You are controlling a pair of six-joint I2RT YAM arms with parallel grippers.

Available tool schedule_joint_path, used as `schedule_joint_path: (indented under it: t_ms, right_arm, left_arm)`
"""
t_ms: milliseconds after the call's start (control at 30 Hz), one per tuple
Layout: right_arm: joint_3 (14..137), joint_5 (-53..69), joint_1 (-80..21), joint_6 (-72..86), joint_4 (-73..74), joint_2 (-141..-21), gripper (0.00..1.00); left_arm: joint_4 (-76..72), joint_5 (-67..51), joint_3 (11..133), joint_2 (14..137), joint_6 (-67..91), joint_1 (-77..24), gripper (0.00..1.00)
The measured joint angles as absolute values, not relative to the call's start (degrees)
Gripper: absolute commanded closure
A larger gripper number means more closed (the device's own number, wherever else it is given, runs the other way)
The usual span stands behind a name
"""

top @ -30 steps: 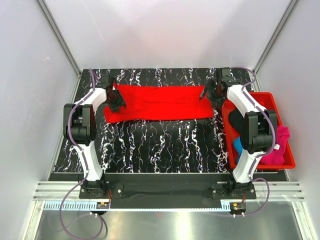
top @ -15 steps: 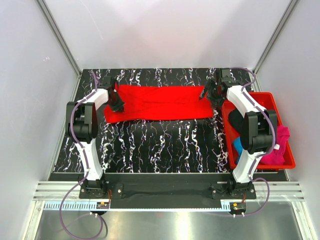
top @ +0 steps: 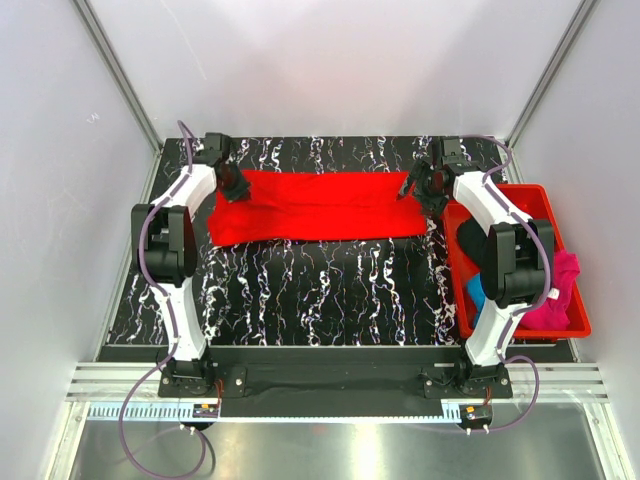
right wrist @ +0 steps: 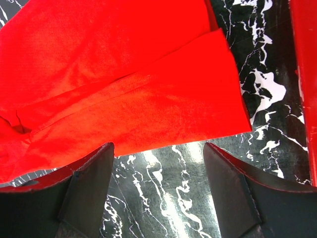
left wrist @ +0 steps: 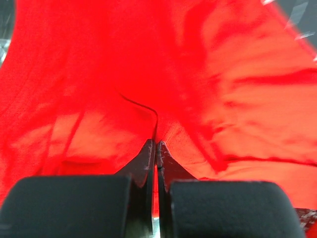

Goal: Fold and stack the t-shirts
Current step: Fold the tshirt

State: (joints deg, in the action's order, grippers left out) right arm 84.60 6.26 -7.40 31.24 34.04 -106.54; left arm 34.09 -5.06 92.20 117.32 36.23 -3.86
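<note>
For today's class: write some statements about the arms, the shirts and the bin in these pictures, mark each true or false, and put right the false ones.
1. The left gripper is shut on the red t-shirt. True.
2. The right gripper grips the red t-shirt too. False: its jaws stand open above the shirt's right end and hold nothing.
3. The red bin stands at the left side of the table. False: it stands at the right side, beside the right arm.
4. A pink t-shirt lies in the red bin. True.
</note>
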Motion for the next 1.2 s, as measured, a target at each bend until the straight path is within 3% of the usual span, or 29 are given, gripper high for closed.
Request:
schedule_joint_path:
  t_ms: [333,367,633,667,767,967,1200]
  right_arm:
    - [84.62,7.07,-7.40,31.31,34.00,-106.65,0.20]
    - [84.62,7.09,-7.40,31.31,33.93,-106.69,0.20]
    - [84.62,7.09,-7.40,31.73,33.78,-107.04,0.20]
    - [84.62,7.11,-7.40,31.83,33.76,-107.04,0.20]
    - [84.62,7.20,-7.40,32.47,33.71,-107.04,0.21]
    - [84.62,7.27,-7.55,33.54,33.74,-106.98,0.20]
    - [84.31,9.23,-10.15,32.88,33.45,-105.89,0.28]
  left_arm:
    - [26.33,-11.70,103.61,122.17,36.62,-4.32,1.00]
    - [25.32,-12.49,104.42,123.28,36.80,-4.36,0.95]
    - [19.81,-21.15,107.37,131.85,37.41,-4.38,0.94]
    - [20.36,-22.35,108.71,132.88,36.64,-4.47,0.90]
    - [22.20,-24.25,113.47,134.67,33.28,-4.64,0.53]
    - [26.17,-25.34,118.06,133.49,27.81,-4.80,0.49]
    - [33.45,-16.69,95.33,116.05,23.64,-3.25,0.46]
